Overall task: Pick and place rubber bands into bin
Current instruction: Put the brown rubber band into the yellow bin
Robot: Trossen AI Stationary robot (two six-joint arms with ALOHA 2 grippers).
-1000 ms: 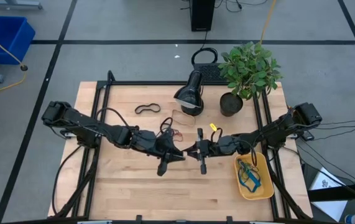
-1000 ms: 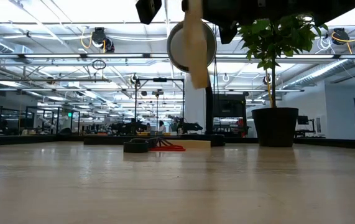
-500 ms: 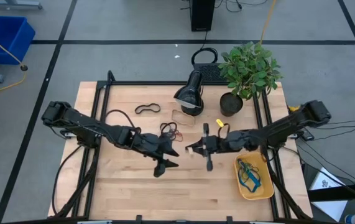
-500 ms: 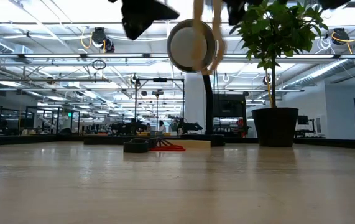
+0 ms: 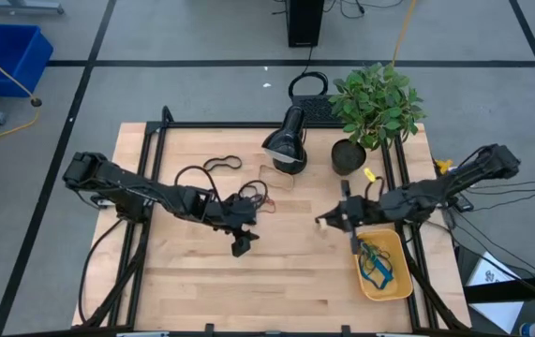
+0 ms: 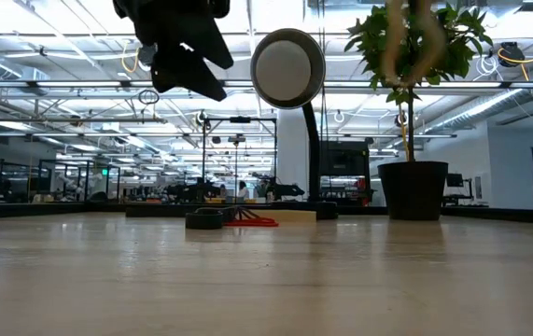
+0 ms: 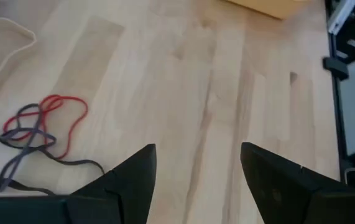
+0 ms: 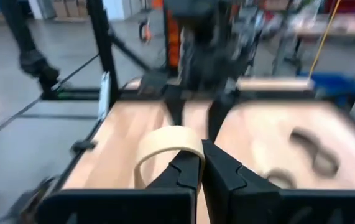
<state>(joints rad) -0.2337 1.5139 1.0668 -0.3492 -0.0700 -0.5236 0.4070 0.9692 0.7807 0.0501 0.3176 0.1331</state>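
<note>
My right gripper (image 5: 329, 221) hangs above the table just left of the yellow bin (image 5: 396, 289), shut on a tan rubber band (image 8: 165, 138). The bin holds blue and green bands (image 5: 375, 261). My left gripper (image 7: 196, 168) stands open above bare wood at mid-table, tipped downward, with nothing between its fingers. Beside it on the wood lie a red band (image 7: 68, 118) tangled with a dark one (image 7: 22, 143). Another tan loop (image 5: 276, 178) and a black band (image 5: 220, 164) lie farther back. My right gripper pinches one end of the tan band's loop (image 8: 193, 149) between its two shut fingers. The fingers run nearly level, pointing toward the table's left. The band is lifted clear of the table and its loop arches out beyond the fingertips.
A black desk lamp (image 5: 286, 140) and a potted plant (image 5: 372, 103) stand at the table's far side. Black frame rails (image 5: 159, 159) border the wood on both sides. A blue crate (image 5: 5, 51) sits on the floor far left.
My right gripper has risen and gone toward the table's right edge, up to the bin, carrying the tan band. My left gripper, which met it at mid-table, has opened, drawn back a little toward the left and tipped downward.
</note>
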